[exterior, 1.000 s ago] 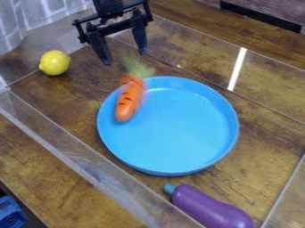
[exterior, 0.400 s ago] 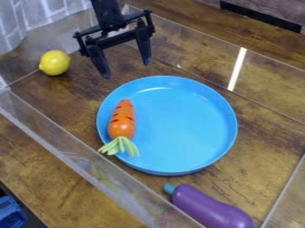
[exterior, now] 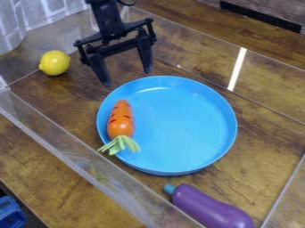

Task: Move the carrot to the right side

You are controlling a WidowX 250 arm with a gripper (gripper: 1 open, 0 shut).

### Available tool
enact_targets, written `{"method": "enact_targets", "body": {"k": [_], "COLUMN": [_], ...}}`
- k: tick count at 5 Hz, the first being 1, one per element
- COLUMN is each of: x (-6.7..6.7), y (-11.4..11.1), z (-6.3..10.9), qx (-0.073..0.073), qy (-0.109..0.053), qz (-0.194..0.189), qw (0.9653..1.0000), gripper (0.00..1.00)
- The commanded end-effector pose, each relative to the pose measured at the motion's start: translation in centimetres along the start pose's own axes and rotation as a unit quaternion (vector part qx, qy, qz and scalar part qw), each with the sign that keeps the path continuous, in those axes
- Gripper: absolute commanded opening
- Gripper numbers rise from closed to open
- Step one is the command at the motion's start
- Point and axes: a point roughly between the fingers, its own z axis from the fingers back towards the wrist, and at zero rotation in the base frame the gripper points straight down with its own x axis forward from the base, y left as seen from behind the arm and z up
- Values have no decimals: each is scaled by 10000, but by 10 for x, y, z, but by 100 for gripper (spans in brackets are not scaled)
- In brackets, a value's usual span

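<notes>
The orange carrot (exterior: 119,121) lies at the left edge of the blue plate (exterior: 191,125), its green leafy top pointing toward the front left rim. My black gripper (exterior: 121,61) hangs above and behind the plate's far left rim, pointing down, with its two fingers spread wide and nothing between them. It is well apart from the carrot.
A yellow lemon (exterior: 53,62) sits at the back left. A purple eggplant (exterior: 210,210) lies at the front right. Clear plastic walls (exterior: 71,147) box in the wooden surface on the near and left sides.
The carrot has flipped: a second ago its leafy top pointed back, and now it points to the front. The open gripper shifted slightly right and lower.
</notes>
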Motion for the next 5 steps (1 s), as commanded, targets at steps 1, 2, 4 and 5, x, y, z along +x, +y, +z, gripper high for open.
{"method": "enact_targets", "body": {"k": [1,2,4,5], "x": [-6,-12,-18,-20], "y": [-8,0,10,11], "z": [22,10,-12,-18], "qx": [-156,-68,73,125], "qy": [-399,-288,-254,-316], "qz": [-180,-632,-1032,-1008], "qw": [9989,9976,9943,9943], "gripper": [100,100,100,100]}}
